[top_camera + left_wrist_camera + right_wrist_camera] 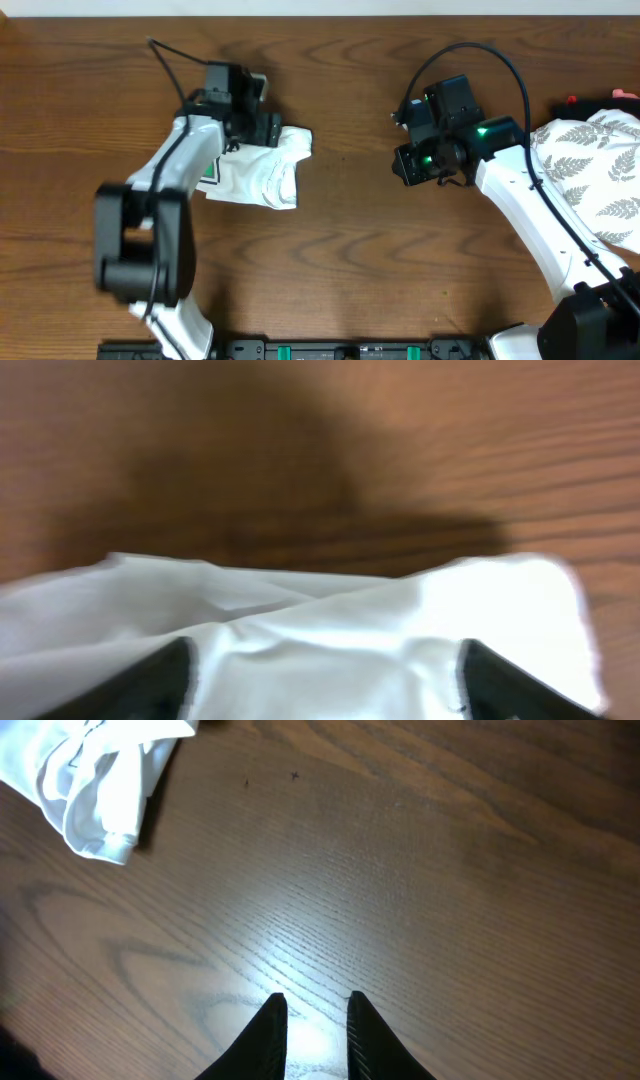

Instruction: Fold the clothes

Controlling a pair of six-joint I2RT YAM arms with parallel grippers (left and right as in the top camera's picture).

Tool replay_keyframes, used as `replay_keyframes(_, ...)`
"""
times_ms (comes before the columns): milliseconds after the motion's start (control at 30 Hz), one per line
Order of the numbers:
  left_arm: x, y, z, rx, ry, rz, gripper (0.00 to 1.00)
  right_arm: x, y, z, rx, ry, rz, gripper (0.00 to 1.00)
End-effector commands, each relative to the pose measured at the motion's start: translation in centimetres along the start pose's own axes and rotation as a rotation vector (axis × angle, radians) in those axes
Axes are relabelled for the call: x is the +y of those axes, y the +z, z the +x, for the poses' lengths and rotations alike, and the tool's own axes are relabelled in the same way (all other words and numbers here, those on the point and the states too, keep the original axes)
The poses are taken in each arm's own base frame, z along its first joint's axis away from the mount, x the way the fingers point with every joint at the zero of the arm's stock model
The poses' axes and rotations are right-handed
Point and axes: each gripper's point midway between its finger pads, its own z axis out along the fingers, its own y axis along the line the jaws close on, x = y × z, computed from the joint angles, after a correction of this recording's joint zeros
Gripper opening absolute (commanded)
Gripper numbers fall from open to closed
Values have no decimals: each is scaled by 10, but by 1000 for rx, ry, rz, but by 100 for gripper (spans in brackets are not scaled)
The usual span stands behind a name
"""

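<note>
My left pincer sits spread wide over the bunched white shirt, gripping nothing. Shirt's around nine o'clock from the table middle. Right pincer is barely apart, empty.

Soft matt cloth T-shirt, grained wooden table

In the overhead view the left arm covers the part of the T-shirt behind the left gripper, hiding most of its green graphic. The left wrist view is blurred, and the shirt runs off the frame's edge below the fingers.
</note>
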Motion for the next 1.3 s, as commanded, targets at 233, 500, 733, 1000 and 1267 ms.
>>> replay_keyframes(233,0,-101,-17,-112,-356,249,98,-2,-4,3,-1,-15,26,19)
replay_keyframes(500,18,-75,6,-44,-459,612,98,-4,-4,5,6,-14,35,19)
replay_keyframes(733,4,-23,45,106,-474,710,98,-4,-4,5,6,-9,35,19)
replay_keyframes(1000,16,33,94,246,-574,703,98,-4,-4,5,7,-1,35,19)
replay_keyframes(1267,27,30,89,220,-581,684,98,-4,-4,5,8,-1,35,20)
